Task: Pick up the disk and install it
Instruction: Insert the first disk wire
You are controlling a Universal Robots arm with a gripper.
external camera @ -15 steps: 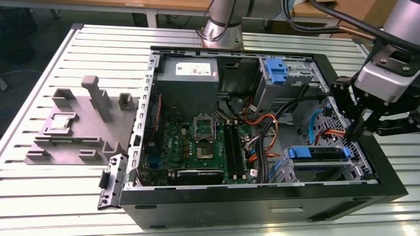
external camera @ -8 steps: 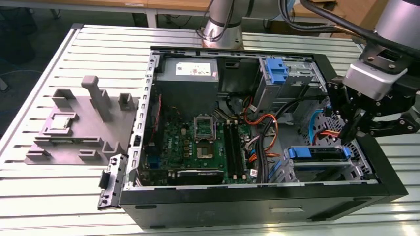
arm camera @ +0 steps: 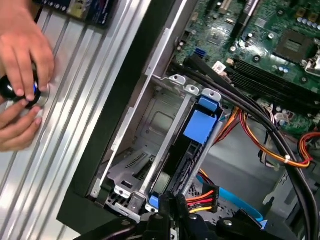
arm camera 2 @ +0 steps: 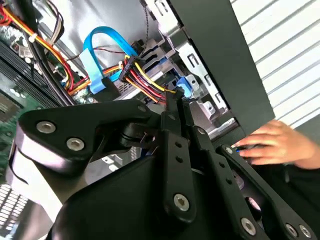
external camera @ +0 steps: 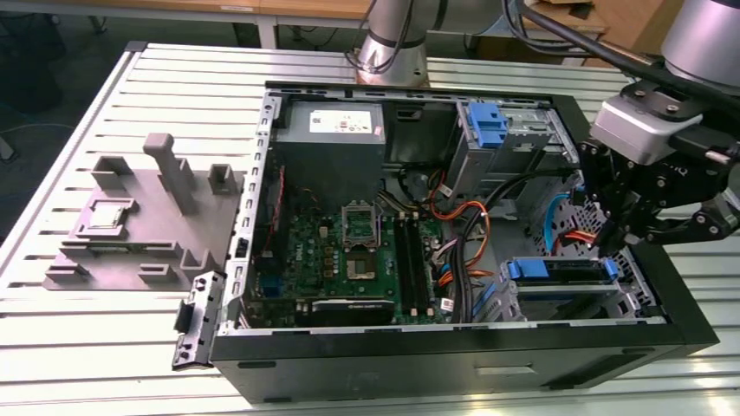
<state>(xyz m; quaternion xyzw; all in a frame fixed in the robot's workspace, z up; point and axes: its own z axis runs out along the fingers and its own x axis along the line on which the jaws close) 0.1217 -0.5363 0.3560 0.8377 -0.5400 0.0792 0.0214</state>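
The disk [external camera: 557, 269] sits in the lower drive cage at the front right corner of the open computer case, its blue carrier facing up. In the first wrist view the disk [arm camera: 200, 125] stands on edge between the cage's metal rails. My gripper [external camera: 608, 241] hangs just above the cage end nearest the case's right wall. Its fingers are shut together with nothing between them, and in the second wrist view the gripper [arm camera 2: 175, 99] ends close to a blue carrier piece [arm camera 2: 186, 84] and the cable plugs. In the first wrist view the gripper [arm camera: 169, 216] is right over the disk's cabled end.
A person's hands [arm camera: 20, 75] hold a small black knob on the slatted table beside the case; one hand [arm camera 2: 272, 142] shows past the case wall. Orange, red and yellow cables [arm camera: 270, 145] and a blue ribbon cable [arm camera 2: 95, 60] crowd the cage. A grey fixture [external camera: 139, 217] stands at the exterior view's left.
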